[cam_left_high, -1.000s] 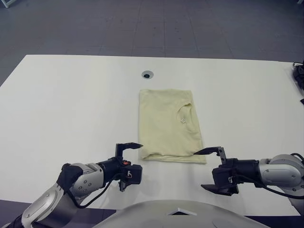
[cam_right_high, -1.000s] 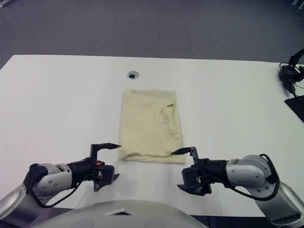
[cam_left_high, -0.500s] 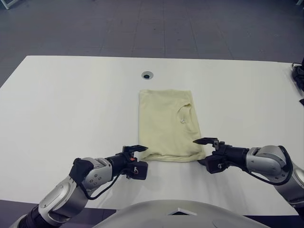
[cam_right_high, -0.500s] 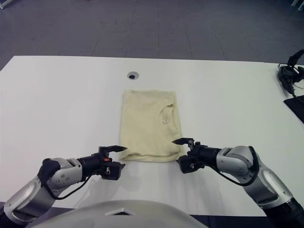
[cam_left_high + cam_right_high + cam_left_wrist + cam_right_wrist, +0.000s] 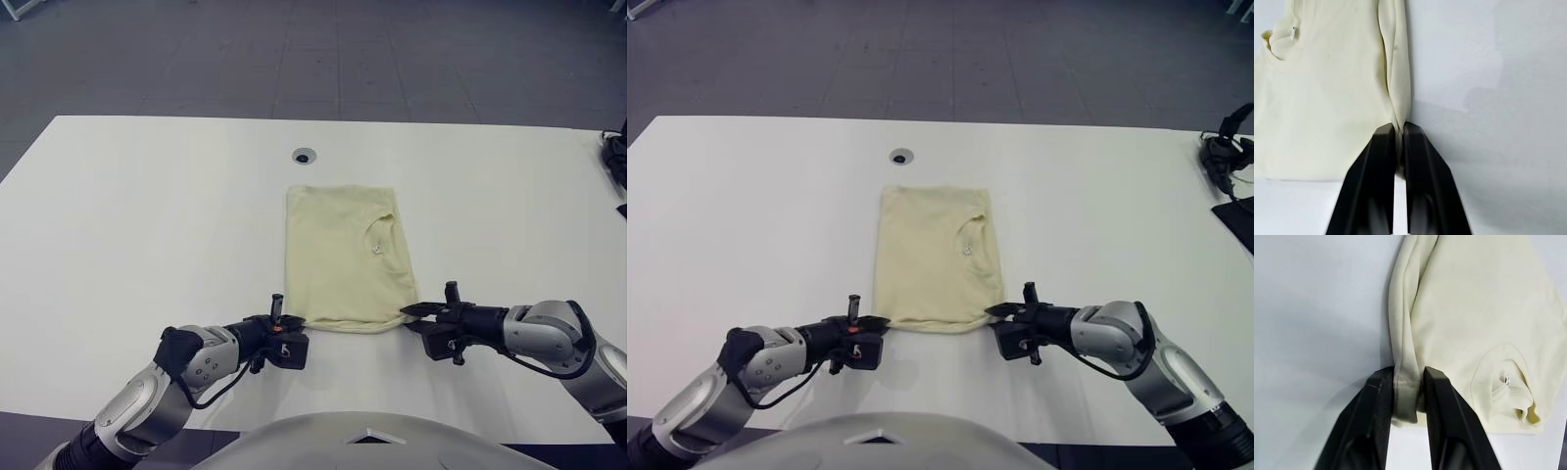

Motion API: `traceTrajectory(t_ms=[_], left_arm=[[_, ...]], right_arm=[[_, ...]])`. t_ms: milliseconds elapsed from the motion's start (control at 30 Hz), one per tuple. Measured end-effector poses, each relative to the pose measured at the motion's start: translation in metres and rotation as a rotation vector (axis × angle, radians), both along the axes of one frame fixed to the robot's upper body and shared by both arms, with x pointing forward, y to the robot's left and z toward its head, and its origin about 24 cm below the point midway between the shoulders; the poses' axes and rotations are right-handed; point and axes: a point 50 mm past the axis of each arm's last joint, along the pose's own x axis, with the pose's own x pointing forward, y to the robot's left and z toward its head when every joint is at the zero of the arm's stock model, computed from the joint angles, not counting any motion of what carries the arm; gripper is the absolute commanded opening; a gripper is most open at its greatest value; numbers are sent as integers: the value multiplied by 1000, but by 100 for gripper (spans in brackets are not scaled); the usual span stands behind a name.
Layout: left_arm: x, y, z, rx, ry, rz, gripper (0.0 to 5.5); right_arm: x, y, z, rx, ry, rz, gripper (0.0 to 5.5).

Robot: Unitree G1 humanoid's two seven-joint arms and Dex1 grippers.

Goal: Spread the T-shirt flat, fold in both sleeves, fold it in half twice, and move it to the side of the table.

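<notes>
Head views: pale yellow soft-cloth T-shirt (image 5: pixel 345 257), already folded to a narrow oblong w/ the collar on its right side, lies about mid white tabletop (image 5: pixel 137 206), long axis running from far edge to near edge. Small round cable hole (image 5: pixel 305 155) sits just beyond its far-left corner. Left gripper (image 5: pixel 290 324) is at the shirt's near-left corner, right gripper (image 5: pixel 410 313) at the near-right corner, both low on the tabletop, not far from its near edge.

Left wrist view: two black fingers (image 5: pixel 1382 147) nearly together, a thin roll of the shirt's folded side edge nipped between them; rest of the cloth flat.

Right wrist view: fingers a bit wider apart, clamped on a thicker bundle of layered edge; collar & label lie beyond the pinch.

Handling, as I judge it: light, limp, no stiffness, several layers that prob. slide over each other. The hold belongs at the two near corners, deep enough to catch every layer. Raise both sides evenly & low, else the middle sags or the upper layers peel open
</notes>
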Motion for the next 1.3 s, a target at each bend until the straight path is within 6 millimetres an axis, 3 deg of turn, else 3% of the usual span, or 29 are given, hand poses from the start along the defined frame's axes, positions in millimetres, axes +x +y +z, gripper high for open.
traceTrajectory(t_ms=[100,267,367,533,733,833,933,1100,1300], left_arm=[[0,0,0,0,3,2,0],[2,4,4,-4,47,12,0],[-8,9,10,-11,180,26,0],[-39,12,23,-22,422,-20,0],[-39,16,39,-90,532,8,0],[-27,19,52,-124,518,7,0],[0,23,69,-156,461,7,0],[46,26,95,-171,353,-11,0],[91,31,107,-173,271,3,0]], right_arm=[[0,0,-1,-5,7,4,7],[1,1,2,10,59,-2,5],[-3,6,14,75,172,-24,5],[-27,3,27,69,476,-38,5],[-36,3,44,73,688,-70,5],[-27,3,53,99,693,-100,5],[-7,2,66,118,631,-123,5],[35,-2,89,162,509,-170,5],[86,-4,103,154,379,-182,5]])
